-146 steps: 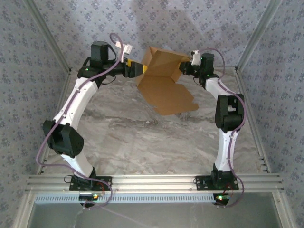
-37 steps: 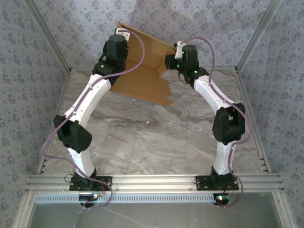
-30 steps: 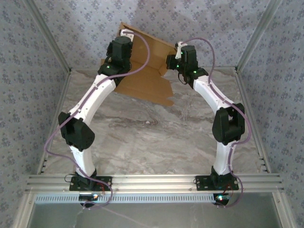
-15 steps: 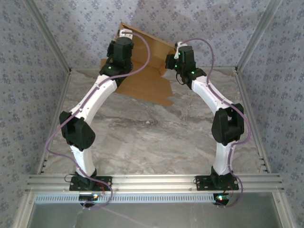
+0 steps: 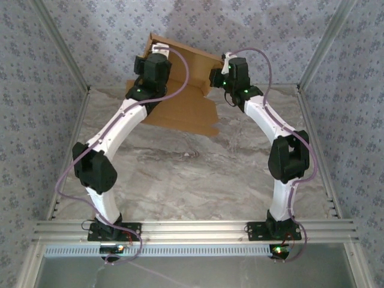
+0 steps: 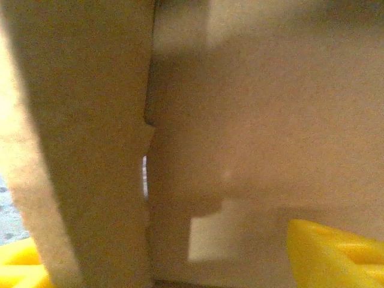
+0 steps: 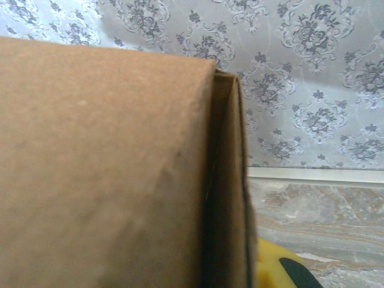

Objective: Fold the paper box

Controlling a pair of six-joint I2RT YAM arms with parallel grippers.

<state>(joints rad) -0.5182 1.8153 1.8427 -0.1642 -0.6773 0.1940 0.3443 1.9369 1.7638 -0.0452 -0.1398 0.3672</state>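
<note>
The paper box is a tan cardboard sheet held up at the back of the table, one panel upright against the wall and another sloping down to the tabletop. My left gripper is at the box's upper left part. In the left wrist view its yellow fingers stand wide apart, open, with a cardboard panel rising between them. My right gripper is at the box's right edge. It is shut on a folded side wall of the box, with one yellow finger showing beside it.
The marble tabletop stretches from the box to the arm bases. Patterned walls close the back and both sides, with slanted metal posts at the corners. An aluminium rail runs along the near edge.
My left gripper has opened; it was shut on the box a second ago. The left wrist has shifted slightly right. The right arm holds still.
</note>
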